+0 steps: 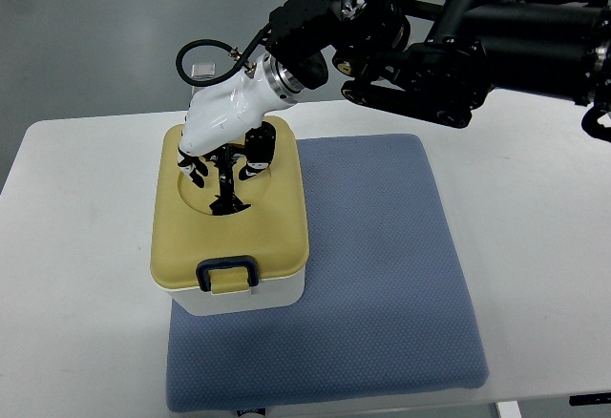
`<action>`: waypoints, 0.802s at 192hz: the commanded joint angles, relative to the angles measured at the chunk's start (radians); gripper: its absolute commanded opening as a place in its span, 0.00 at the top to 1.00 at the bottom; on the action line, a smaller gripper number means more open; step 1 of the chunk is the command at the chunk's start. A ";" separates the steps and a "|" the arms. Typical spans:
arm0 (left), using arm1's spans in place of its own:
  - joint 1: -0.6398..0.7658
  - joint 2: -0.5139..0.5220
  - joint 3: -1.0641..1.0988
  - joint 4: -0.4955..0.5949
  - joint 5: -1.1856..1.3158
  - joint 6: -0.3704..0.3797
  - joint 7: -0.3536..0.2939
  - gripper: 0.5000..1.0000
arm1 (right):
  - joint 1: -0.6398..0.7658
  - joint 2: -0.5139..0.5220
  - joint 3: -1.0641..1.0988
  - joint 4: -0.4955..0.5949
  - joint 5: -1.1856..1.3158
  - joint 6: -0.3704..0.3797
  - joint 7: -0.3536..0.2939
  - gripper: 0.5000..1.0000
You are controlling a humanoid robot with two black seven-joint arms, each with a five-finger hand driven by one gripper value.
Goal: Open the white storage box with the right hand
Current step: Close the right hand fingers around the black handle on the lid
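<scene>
A white storage box with a pale yellow lid stands on the left part of a blue mat. A dark blue latch sits at the lid's near edge. My right hand reaches in from the upper right on a black arm. Its white palm hovers over the far half of the lid, and its black fingers point down into the round recess in the lid's top. They stand apart on both sides of the lid's handle there, not yet closed on it.
The mat lies on a white table. A small clear object shows beyond the table's far edge, behind the hand. Grey floor lies past the table.
</scene>
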 commanded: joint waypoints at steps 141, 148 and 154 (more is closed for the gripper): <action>0.000 0.000 0.000 0.000 0.000 0.000 0.000 0.00 | 0.010 0.000 0.003 0.009 -0.005 -0.002 0.000 1.00; 0.000 0.000 0.000 0.000 0.000 0.000 0.000 0.00 | 0.010 -0.002 0.003 0.009 -0.005 -0.002 0.000 1.00; 0.000 0.000 0.000 0.000 0.000 0.000 0.000 0.00 | 0.010 -0.002 0.003 0.009 -0.005 -0.002 0.000 1.00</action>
